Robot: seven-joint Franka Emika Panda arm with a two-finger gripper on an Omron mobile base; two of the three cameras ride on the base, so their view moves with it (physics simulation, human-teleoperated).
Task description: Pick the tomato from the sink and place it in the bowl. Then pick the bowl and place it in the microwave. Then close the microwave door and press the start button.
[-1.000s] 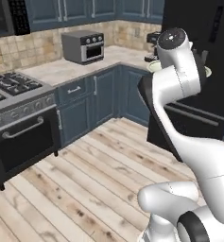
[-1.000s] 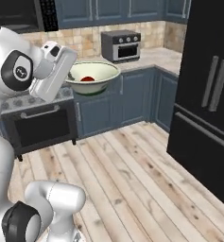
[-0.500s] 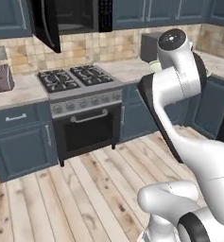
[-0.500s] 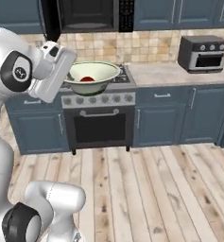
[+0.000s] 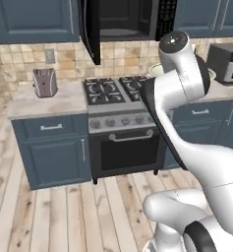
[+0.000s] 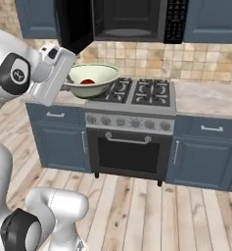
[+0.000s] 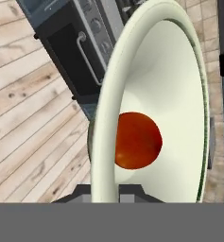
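Observation:
My gripper (image 6: 68, 82) is shut on the near rim of the pale greenish-white bowl (image 6: 91, 78) and holds it in the air, level, above the left edge of the stove. The red-orange tomato (image 6: 88, 82) lies inside the bowl. In the hand view the bowl (image 7: 108, 118) stands edge-on right in front of the gripper (image 7: 104, 193), with the tomato (image 7: 138, 140) resting on its inner wall. The black microwave (image 6: 129, 19) hangs above the stove, higher than the bowl. Its cavity is dark, and the microwave door (image 6: 73, 22) is swung open to the left. The keypad (image 6: 175, 19) is on the right side.
A stove with an oven (image 6: 129, 147) stands below the microwave, between blue cabinets with pale counters. A knife block sits on the left counter and a toaster oven (image 5: 226, 61) at the far right. Wood floor lies in front.
The whole scene has shifted as the base turned; the stove and open microwave are now in front and closer. The bowl with the tomato stays in my gripper.

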